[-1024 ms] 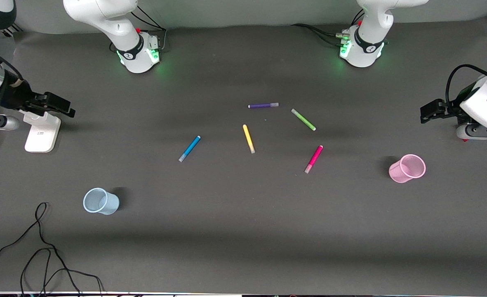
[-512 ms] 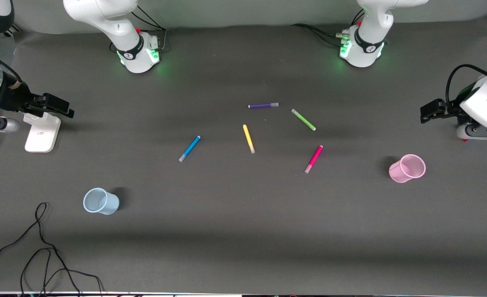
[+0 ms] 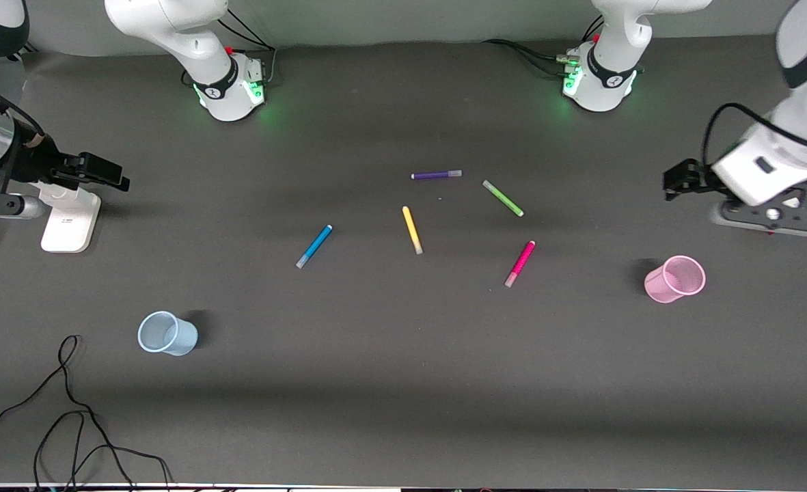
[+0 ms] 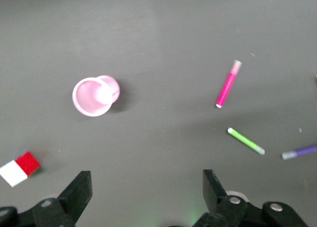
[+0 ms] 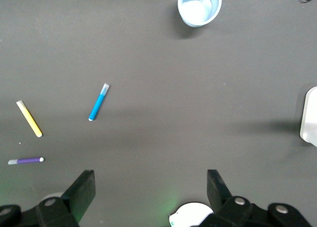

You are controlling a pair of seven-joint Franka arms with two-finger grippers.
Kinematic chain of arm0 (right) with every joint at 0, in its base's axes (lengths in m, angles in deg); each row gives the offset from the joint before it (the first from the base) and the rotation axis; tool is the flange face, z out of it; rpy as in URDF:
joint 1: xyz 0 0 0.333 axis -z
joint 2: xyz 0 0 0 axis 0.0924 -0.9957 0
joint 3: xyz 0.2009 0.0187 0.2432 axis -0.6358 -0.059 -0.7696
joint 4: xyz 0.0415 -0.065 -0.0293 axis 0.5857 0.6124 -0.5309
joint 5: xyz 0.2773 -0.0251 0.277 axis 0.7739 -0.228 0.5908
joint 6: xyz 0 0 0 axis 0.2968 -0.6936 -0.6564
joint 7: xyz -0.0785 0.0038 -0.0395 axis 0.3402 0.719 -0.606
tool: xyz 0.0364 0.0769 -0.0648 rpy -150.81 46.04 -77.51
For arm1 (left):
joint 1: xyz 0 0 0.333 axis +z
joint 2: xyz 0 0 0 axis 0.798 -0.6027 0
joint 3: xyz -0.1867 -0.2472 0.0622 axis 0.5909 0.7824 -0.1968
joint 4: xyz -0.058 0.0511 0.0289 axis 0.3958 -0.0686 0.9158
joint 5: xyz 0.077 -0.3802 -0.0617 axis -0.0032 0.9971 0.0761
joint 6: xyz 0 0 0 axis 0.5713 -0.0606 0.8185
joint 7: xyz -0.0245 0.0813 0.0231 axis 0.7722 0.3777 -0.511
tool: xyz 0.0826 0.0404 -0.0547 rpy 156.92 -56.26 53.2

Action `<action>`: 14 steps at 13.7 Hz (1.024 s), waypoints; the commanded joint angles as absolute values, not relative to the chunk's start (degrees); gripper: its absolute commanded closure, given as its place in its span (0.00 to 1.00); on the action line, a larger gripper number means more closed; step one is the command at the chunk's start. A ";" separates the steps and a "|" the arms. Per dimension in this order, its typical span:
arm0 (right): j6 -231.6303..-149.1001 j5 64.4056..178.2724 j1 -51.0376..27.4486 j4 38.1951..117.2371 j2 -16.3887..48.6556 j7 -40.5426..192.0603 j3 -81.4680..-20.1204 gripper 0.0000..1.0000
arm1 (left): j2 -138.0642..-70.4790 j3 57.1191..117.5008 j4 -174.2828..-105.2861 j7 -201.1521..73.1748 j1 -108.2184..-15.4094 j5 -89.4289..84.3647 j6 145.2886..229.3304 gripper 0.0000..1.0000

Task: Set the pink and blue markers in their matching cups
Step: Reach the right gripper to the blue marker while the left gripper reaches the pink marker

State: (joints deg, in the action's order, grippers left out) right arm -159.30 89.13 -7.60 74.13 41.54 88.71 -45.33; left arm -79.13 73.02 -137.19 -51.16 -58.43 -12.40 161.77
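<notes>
While both cups (image 3: 675, 279) (image 3: 167, 333) stand empty, both grippers (image 4: 143, 197) (image 5: 148, 195) hover spread wide.

I see purple marker (image 3: 436, 175), green marker (image 3: 503, 198), yellow marker (image 3: 412, 229) flat on table (image 3: 403, 383); black cable (image 3: 68, 417) near front edge; white stand (image 3: 70, 219) at right arm's end

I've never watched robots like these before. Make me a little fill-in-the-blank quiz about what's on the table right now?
1. The pink marker lies flat on the table, not in the ____ cup.
2. The blue cup stands upright, and there is ____ in it.
3. The marker lying between the blue marker and the pink one is ____.
4. The left pincer has its fingers ____, holding nothing.

Missing words: pink; nothing; yellow; open
</notes>
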 commanded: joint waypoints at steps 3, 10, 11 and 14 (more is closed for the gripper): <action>-157.63 93.00 -10.77 72.39 38.64 94.15 -45.08 0.00 | -79.35 73.12 -138.51 -44.00 -65.92 -8.72 161.73 0.01; -161.48 98.81 -19.37 64.57 29.94 130.93 -45.79 0.00 | -78.91 73.20 -146.58 -44.88 -73.07 -8.10 170.85 0.01; -163.15 98.82 -21.83 65.00 29.58 134.89 -45.78 0.00 | -78.83 73.20 -148.34 -44.88 -73.07 -8.10 173.13 0.01; -165.36 98.47 -26.24 65.62 27.13 143.35 -45.78 0.00 | -77.87 73.29 -156.85 -44.79 -73.24 -8.36 182.00 0.01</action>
State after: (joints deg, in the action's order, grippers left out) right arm -165.13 97.79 -24.52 67.46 29.66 138.17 -46.35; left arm -80.19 73.81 -149.82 -45.29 -72.53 -8.75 176.04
